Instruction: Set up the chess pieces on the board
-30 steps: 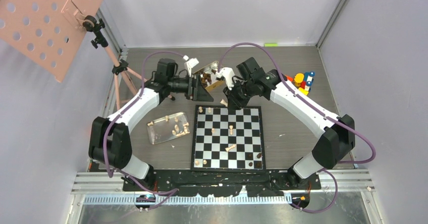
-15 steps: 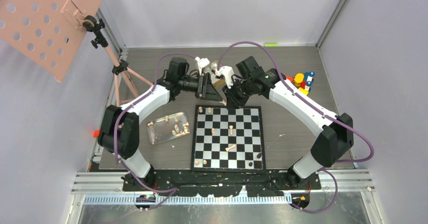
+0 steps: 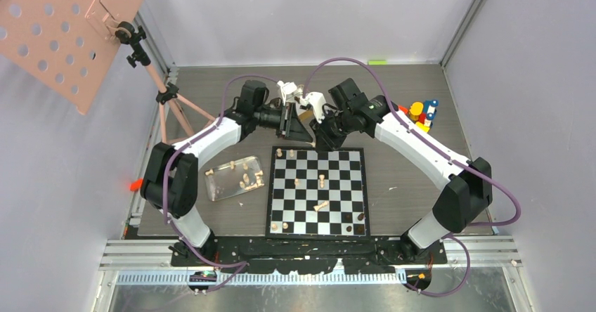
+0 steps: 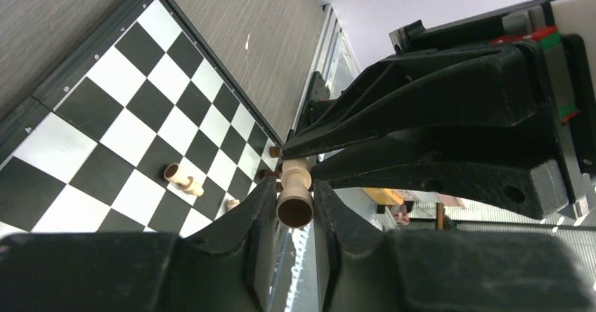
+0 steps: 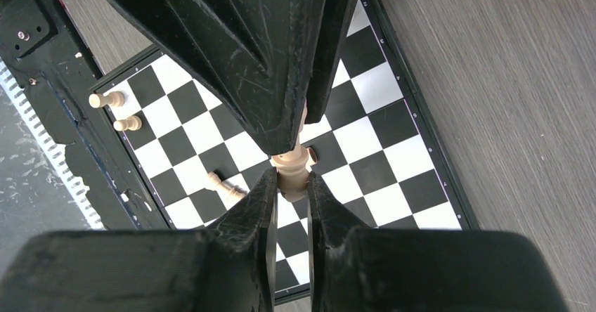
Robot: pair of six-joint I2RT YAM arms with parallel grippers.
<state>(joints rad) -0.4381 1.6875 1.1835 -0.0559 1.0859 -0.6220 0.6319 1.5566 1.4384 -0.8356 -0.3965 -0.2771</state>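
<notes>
**Two grippers, one pale chessman, just beyond the board's far edge**

Both arms stretch away from their bases and bend inward, so the wrists meet nose to nose just past the far edge of the board (image 3: 338, 185). The left gripper (image 4: 295, 189) comes in from the board's left side. The right gripper (image 5: 289, 180) comes in from its right side, angled down toward the board.

Each gripper is closed narrow. One held piece (image 4: 295, 211), pale beige, sits between the left fingers (image 4: 261, 206), which press on its round base. The right fingers (image 4: 351, 133) pinch its upper end. In the right wrist view the same piece shows between that gripper's own tips, with the left gripper's fingers closing on it from above.

The piece's long axis runs from one gripper to the other. Its base faces back toward the left wrist camera and its head points at the right gripper.

Seven pale pieces show on the board:
- two standing at the far left corner
- two near the middle, one standing and one lying on its side
- two standing at the near left corner
- one lying piece (image 3: 321, 205) on its side nearer the front, with its long axis roughly across the board.

At least two dark brown pieces (image 3: 359, 218) stand near the board's near right corner.

Left of the board lies one clear tray (image 3: 219, 189) with several more pale pieces in it; their number cannot be told. One cluster of toy blocks (image 3: 420, 113) sits beyond the board's far right corner.
</notes>
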